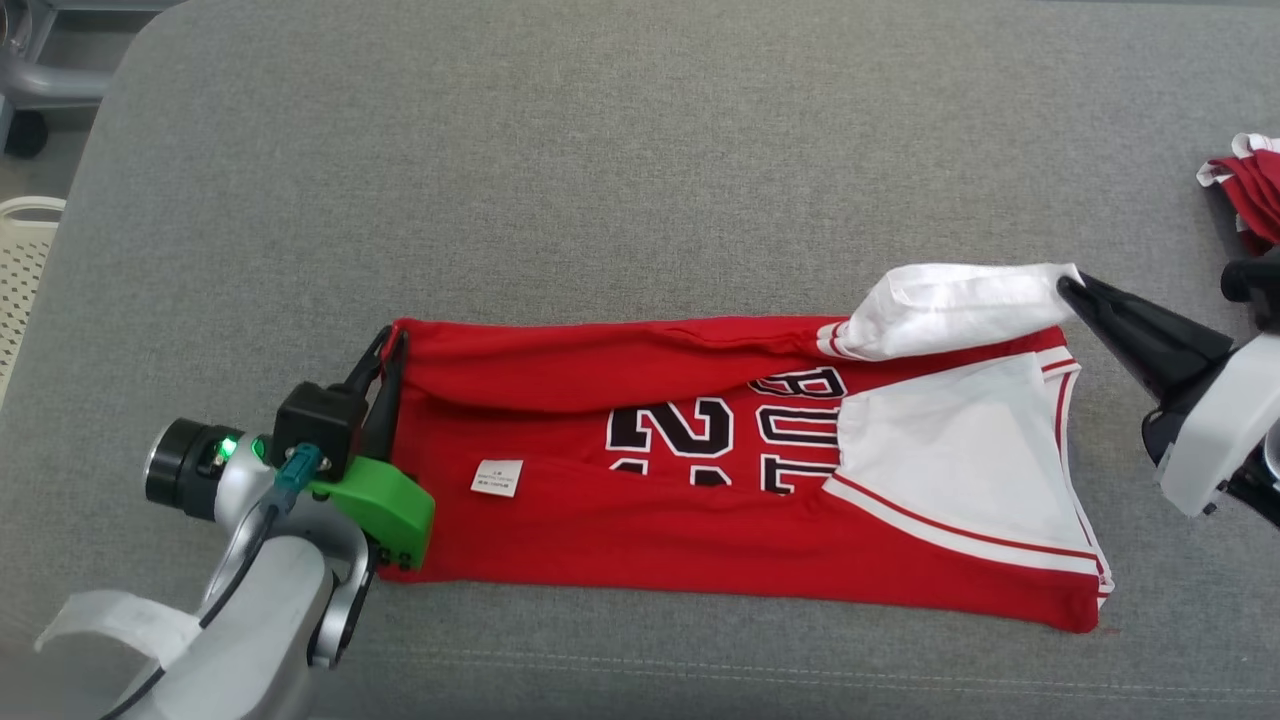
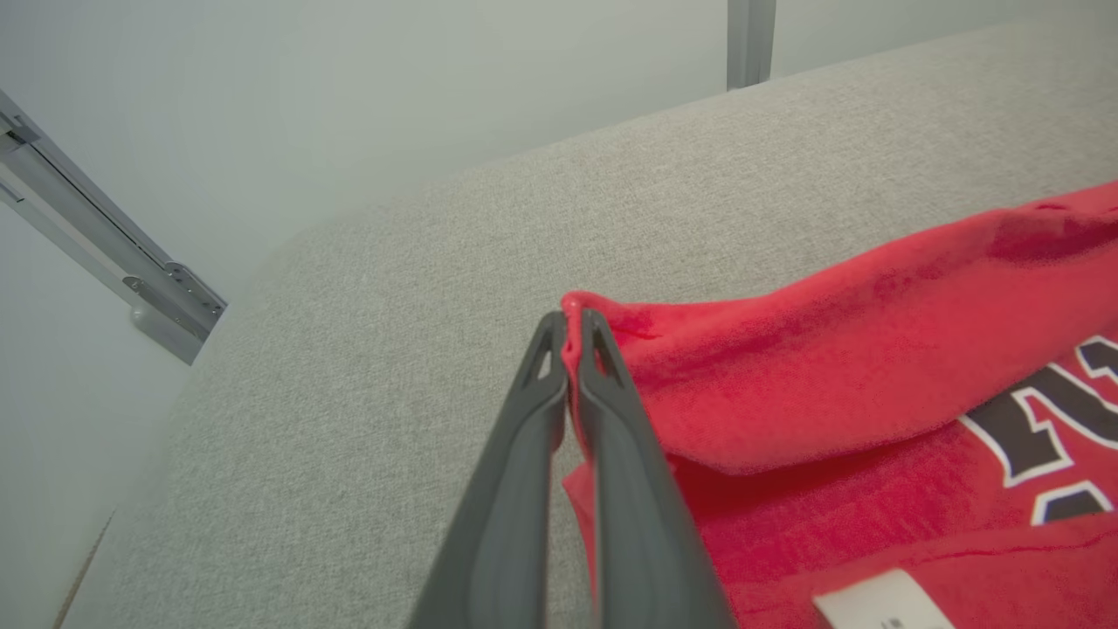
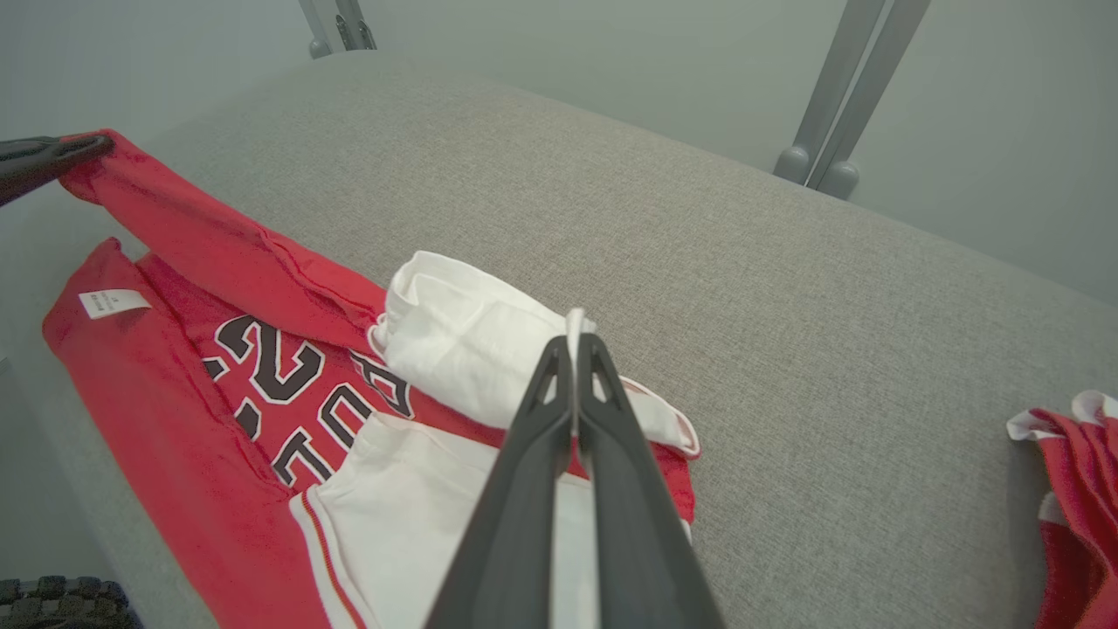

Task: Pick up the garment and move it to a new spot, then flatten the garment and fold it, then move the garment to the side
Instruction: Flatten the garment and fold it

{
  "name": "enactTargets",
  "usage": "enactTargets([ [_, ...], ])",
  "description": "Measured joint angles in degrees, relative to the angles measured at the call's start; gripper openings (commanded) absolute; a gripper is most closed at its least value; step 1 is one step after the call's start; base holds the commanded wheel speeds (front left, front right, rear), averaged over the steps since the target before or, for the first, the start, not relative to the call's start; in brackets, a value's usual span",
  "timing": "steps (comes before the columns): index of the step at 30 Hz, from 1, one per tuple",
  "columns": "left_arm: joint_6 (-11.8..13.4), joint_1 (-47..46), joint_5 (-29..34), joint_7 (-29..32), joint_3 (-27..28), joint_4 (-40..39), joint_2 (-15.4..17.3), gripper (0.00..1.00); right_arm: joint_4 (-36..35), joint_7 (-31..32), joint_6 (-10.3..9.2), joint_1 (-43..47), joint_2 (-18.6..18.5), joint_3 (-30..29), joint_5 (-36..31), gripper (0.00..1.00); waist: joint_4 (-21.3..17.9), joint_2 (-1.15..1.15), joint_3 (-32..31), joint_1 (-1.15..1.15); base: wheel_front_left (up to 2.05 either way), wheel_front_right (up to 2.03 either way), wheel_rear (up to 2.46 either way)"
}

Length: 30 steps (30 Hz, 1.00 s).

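— Well, see the red basketball shirt with black-and-white letters and white side parts (image 1: pixel 640 540)? It lies long-ways on the grey cloth-covered tabletop (image 1: pixel 640 150), nearer the front edge.
— Yes. What is the left gripper (image 1: pixel 390 345) doing?
— Its two dark fingers are pinched together on the far red corner, at the shirt's left end. That corner sits a little up off the tabletop.
— And the right gripper (image 1: pixel 1068 284)?
— It is squeezed tight on a white corner at the other end. That white part is lifted and folded over, so it hangs above the rest of the shirt.
— So the far edge is held at both ends?
— Yes, and the near edge lies flat. A red fold runs along the far side between the two grippers.
— What's that small white square tag (image 1: pixel 497 477)?
— It lies on the red cloth near the left gripper. I can't read it.
— Anything else?
— A red and white bundle of cloth (image 1: pixel 1245 180) sits at the far right, well apart from the shirt. A pale plastic basket with holes (image 1: pixel 25 260) stands off the left side.
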Motion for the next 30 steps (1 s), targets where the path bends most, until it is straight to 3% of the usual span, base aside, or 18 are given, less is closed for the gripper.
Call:
enactTargets([
  [8, 0.6, 4.4, 1.8, -1.2, -2.1, 0.1, 1.4, 0.0, -2.3, 2.7, 0.0, 3.9, -3.3, 5.0, 1.5, 0.0, -0.2, 0.0, -0.5, 0.0, 0.0, 0.0, 0.0],
  [21, 1.1, 4.6, 3.6, -2.5, -3.2, 5.1, 0.8, 0.0, -0.9, 9.0, 0.0, 7.0, -3.2, 10.4, 4.9, 0.0, -0.2, 0.0, -2.3, 0.0, 0.0, 0.0, 0.0],
  [22, 1.1, 4.6, 3.7, -2.5, -3.3, 5.3, 0.7, 0.0, -0.4, 9.3, 0.0, 7.2, -3.1, 10.6, 5.2, 0.26, -0.2, 0.0, -2.5, 0.0, 0.0, 0.0, 0.0],
  [23, 1.0, 4.6, 3.7, -2.6, -3.4, 5.6, 0.6, 0.22, 0.0, 9.6, 0.0, 7.4, -2.8, 10.7, 5.5, 1.0, -0.2, 0.0, -2.7, 0.0, 0.0, 0.0, 0.0],
  [24, 1.0, 4.6, 3.7, -2.6, -3.6, 5.9, 0.5, 0.75, 0.6, 10.1, 0.0, 7.7, -2.4, 10.9, 6.1, 1.0, -0.3, 0.0, -2.9, 0.0, 0.0, 0.0, 0.0],
  [25, 0.9, 4.7, 3.7, -2.6, -3.7, 6.3, 0.3, 1.0, 1.3, 10.7, 0.0, 8.0, -2.1, 10.9, 6.7, 1.0, -0.3, 0.0, -3.2, 0.0, 0.0, 0.0, 0.0],
  [30, 0.6, 6.4, 1.8, -2.1, -3.5, 8.0, -0.2, 1.0, 3.4, 10.4, -0.01, 8.8, -0.6, 10.3, 6.7, 1.0, -0.5, 0.0, -4.4, 0.0, 0.0, 0.0, 0.0],
])
